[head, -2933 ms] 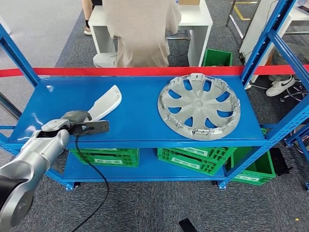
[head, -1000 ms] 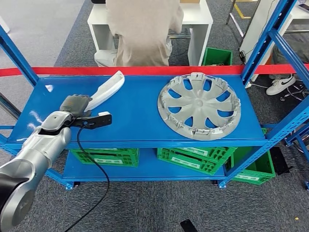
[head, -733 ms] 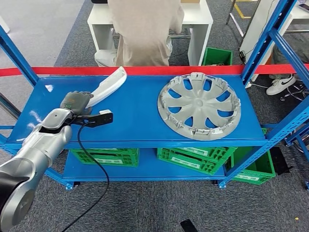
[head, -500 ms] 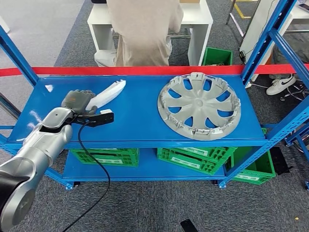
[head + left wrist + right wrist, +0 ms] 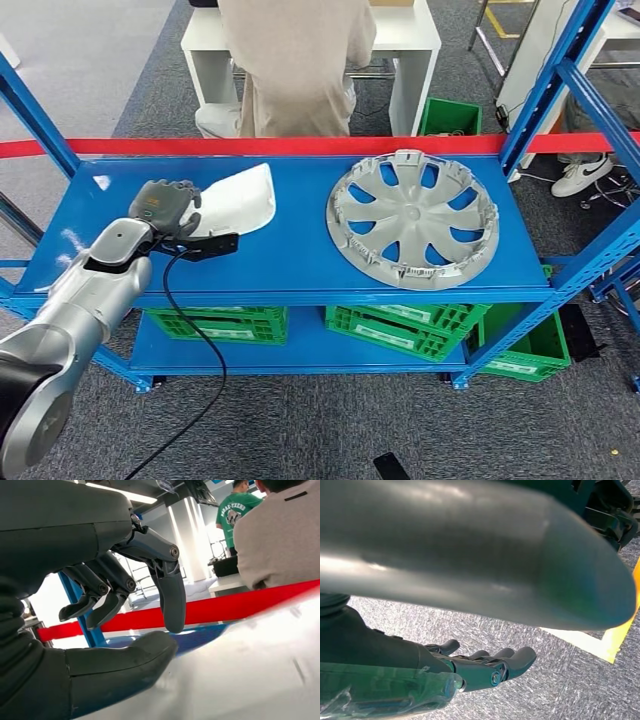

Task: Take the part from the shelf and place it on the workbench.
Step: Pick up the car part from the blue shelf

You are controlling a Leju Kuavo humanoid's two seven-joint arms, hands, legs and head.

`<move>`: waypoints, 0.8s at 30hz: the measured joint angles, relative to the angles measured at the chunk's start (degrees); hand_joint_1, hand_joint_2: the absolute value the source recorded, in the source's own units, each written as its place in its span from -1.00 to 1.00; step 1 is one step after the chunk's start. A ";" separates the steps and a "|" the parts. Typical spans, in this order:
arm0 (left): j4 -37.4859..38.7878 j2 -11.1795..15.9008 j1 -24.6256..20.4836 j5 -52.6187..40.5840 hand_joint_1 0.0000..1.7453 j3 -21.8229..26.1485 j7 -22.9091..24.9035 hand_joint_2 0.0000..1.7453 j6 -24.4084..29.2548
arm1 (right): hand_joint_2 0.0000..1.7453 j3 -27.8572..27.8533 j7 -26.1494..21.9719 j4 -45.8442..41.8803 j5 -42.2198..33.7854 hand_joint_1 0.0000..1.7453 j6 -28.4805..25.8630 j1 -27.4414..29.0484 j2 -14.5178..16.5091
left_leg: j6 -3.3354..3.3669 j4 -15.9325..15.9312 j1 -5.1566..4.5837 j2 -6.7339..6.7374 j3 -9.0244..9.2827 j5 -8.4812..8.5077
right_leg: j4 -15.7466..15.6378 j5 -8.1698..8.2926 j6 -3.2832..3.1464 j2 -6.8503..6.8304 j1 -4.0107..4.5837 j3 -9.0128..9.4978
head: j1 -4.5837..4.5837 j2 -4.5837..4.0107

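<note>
While the left hand (image 5: 162, 207) has its fingers (image 5: 171, 600) and thumb open at one end of the white part (image 5: 234, 201), lying on the blue shelf (image 5: 302, 240), it should pinch that end and lift level, since the long free end may twist.

Pale white-grey plastic part (image 5: 235, 200), smooth and gently curved, broad at its far end and narrowing toward the near left. Lies over the left half of the blue shelf (image 5: 302, 250), broad face turned up, narrow end hidden.
</note>
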 joint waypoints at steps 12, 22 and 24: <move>0.00 0.02 0.03 0.73 0.10 -0.47 -0.67 -0.50 -1.51 | -1.00 0.00 0.04 0.00 -0.10 -1.00 0.10 0.02 0.00 | 0.00 0.00 0.00 0.00 -0.01 0.00 | 0.00 0.00 0.00 0.00 0.00 0.00 | 0.01 0.00; 0.02 -0.09 0.07 0.67 -1.00 -0.78 2.61 -1.00 -2.22 | -1.00 -0.01 0.22 0.00 -0.08 -1.00 0.04 0.01 0.00 | 0.00 0.00 0.00 0.00 -0.01 0.00 | 0.00 0.00 0.00 0.00 0.00 -0.01 | 0.00 0.00; 0.02 -0.13 0.08 0.66 -1.00 -0.80 2.74 -1.00 -2.43 | -1.00 -0.02 0.22 0.00 -0.08 -1.00 0.04 0.01 0.00 | 0.00 0.00 0.00 0.00 -0.01 0.00 | 0.00 0.00 0.00 0.00 0.00 -0.01 | 0.01 0.00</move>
